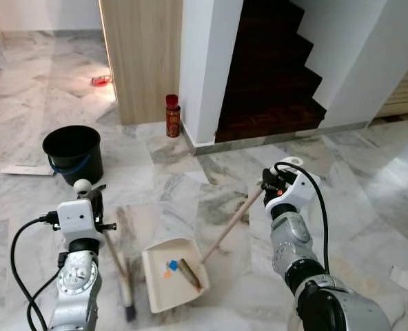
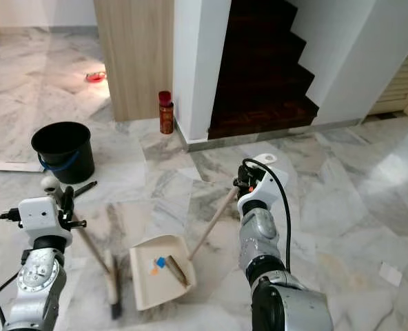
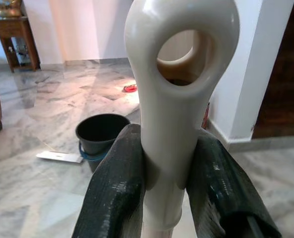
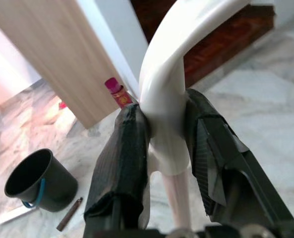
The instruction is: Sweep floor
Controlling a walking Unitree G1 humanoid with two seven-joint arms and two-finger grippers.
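A black bucket stands on the marble floor at far left. The left gripper clamps the cream handle of a broom, whose bristles rest just left of the cream dustpan. The dustpan holds blue and orange scraps and a brown stick. The right gripper clamps the dustpan's long handle.

The robot has two shiny silver metal arms made of round, chunky parts, with black rings at the joints and a white boxy block at each wrist. A thick black cable loops out from the left wrist and another black cable curves over the right one. Each gripper has two long black fingers with a rough, padded look.
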